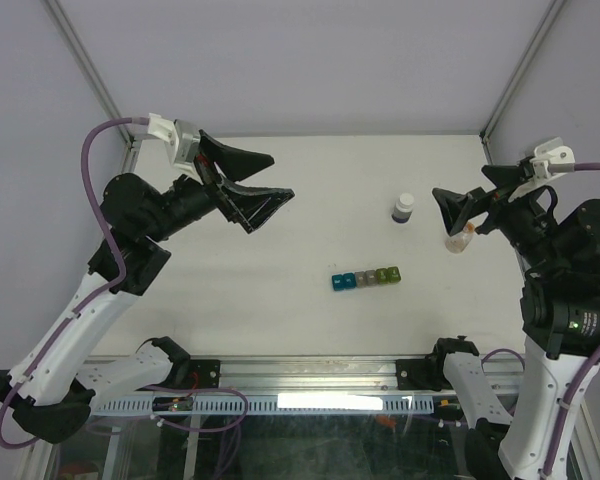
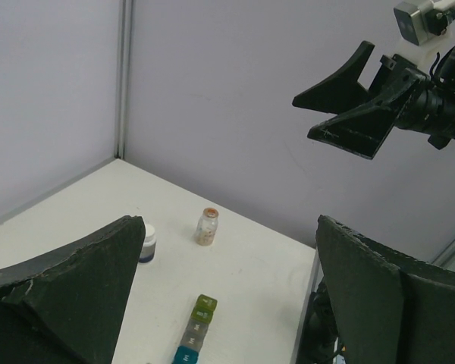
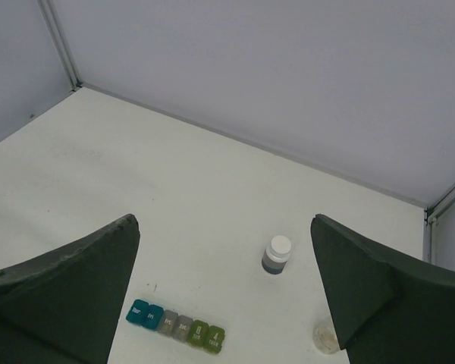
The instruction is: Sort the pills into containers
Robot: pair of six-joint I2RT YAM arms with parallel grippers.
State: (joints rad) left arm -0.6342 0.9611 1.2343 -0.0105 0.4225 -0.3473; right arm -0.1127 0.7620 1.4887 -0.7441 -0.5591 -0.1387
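Blue-to-green containers well apart from right end effector

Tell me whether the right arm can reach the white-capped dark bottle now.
Probably yes: the right gripper hangs open high above the table, with open space between it and the dark bottle; the clear bottle stands far below the gripper.

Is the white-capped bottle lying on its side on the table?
No, the white-capped bottle stands upright on the table, cap on top.

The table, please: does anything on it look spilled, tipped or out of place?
Nothing stands out. The containers lie flat in a row, the dark bottle and the clear bottle stand upright and capped, and nothing looks spilled.
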